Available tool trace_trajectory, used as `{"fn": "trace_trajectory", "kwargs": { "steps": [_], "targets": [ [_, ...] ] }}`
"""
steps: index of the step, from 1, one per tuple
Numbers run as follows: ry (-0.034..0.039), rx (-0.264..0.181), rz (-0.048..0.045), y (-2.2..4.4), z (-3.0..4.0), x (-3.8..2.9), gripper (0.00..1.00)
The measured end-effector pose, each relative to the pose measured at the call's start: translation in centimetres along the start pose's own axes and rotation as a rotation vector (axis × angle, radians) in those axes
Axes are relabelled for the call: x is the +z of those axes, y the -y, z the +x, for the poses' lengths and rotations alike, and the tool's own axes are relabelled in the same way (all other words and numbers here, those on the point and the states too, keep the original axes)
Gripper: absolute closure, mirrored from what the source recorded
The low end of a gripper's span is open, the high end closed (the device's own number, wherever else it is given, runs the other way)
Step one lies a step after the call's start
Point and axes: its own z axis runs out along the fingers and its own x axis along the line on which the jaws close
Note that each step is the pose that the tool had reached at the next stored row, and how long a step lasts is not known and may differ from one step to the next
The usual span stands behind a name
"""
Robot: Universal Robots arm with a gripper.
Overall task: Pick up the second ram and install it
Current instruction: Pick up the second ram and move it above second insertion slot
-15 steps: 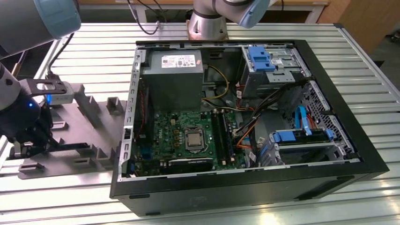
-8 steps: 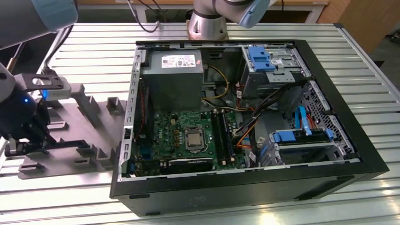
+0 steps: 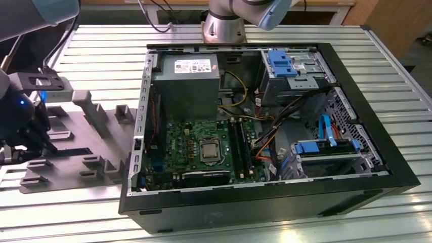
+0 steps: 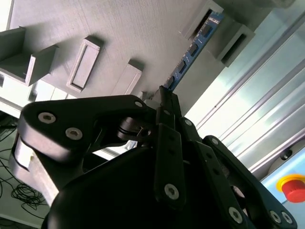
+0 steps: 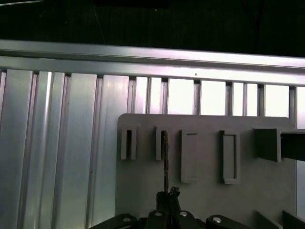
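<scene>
Gripper (image 4: 166,95) is sitting low over the grey tray (image 4: 119,28), fingers drawn together and pinching the second ram (image 4: 193,47) at its near end. The ram is held on its long edge above the tray, a thin blue-green board with dark chips, running straight away from the fingertips. Its far end is hanging above two upright blocks (image 4: 238,36) close to the tray's edge, beside the slatted metal table (image 4: 267,95). In the first wrist view the stick is showing edge-on as a thin dark line, held above the second slot in from the tray's corner and meeting the gripper tips. The stick is clear of its slot. In the exterior view the gripper is hanging over the tray's edge at the exterior view's left. The tray is lying on the table just beside the open computer case (image 3: 364,152), with the green motherboard (image 3: 182,147) well apart from the gripper.
</scene>
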Motion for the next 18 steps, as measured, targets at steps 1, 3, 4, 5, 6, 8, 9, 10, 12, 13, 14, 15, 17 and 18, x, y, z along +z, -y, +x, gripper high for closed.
{"fn": "trace_trajectory", "kwargs": {
  "steps": [1, 3, 4, 5, 6, 8, 9, 10, 12, 13, 14, 15, 17, 18],
  "targets": [
    [0.0004, 0.0, 0.0002, -0.01, 0.0, -0.15, 0.89],
    [0.0015, 0.0, 0.0005, -0.02, -0.01, -0.45, 0.89],
    [0.0021, 0.0, 0.0006, -0.02, -0.02, -0.59, 0.89],
    [0.0027, 0.0, 0.0007, -0.03, -0.02, -0.73, 0.89],
    [0.0035, 0.0, 0.0009, -0.04, -0.02, -0.84, 0.89],
    [0.0053, 0.0, 0.0013, -0.05, -0.03, -1.1, 0.89],
    [0.0062, 0.0, 0.0014, -0.05, -0.03, -1.2, 0.89],
    [0.0071, 0.0, 0.0017, -0.06, -0.04, -1.3, 0.89],
    [0.0095, 0.0, 0.002, -0.07, -0.04, -1.52, 0.89],
    [0.0108, -0.001, 0.0022, -0.07, -0.05, -1.61, 0.89],
    [0.0121, -0.001, 0.0025, -0.07, -0.05, -1.7, 0.89],
    [0.0136, -0.001, 0.0026, -0.08, -0.05, -1.82, 0.89],
    [0.0165, -0.001, 0.0031, -0.09, -0.06, -2.0, 0.89],
    [0.018, -0.001, 0.0033, -0.09, -0.06, -2.08, 0.89]
  ]
}}
